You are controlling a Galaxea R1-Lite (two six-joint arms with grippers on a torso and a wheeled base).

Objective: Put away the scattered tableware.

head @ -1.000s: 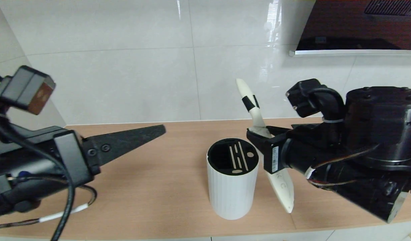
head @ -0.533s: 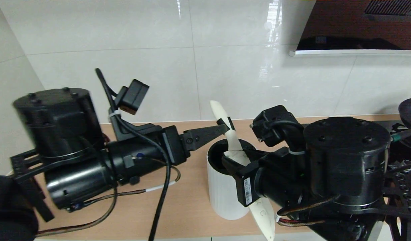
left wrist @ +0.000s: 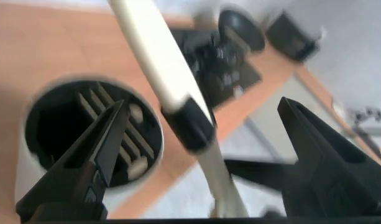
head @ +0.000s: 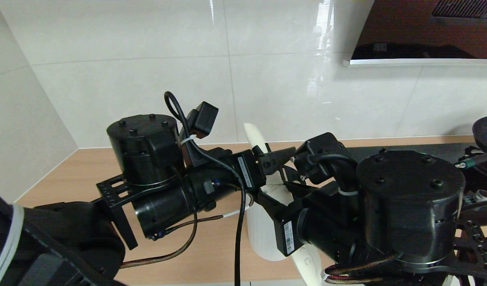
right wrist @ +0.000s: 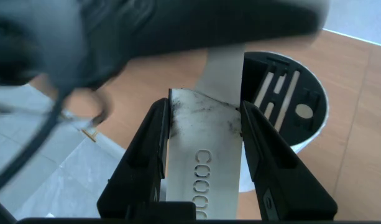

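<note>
In the middle of the head view, our left gripper [left wrist: 201, 107] is spread wide, with one finger on each side of the white knife [head: 254, 137] handle. It is not pinching yet. Just below stands the white holder [head: 259, 234] on the counter [head: 88, 167]. To the right, our right gripper [right wrist: 206, 155] squeezes the blade tight. We think the left gripper should close on the handle first. Then we let the blade go slowly, so the knife does not drop.
</note>
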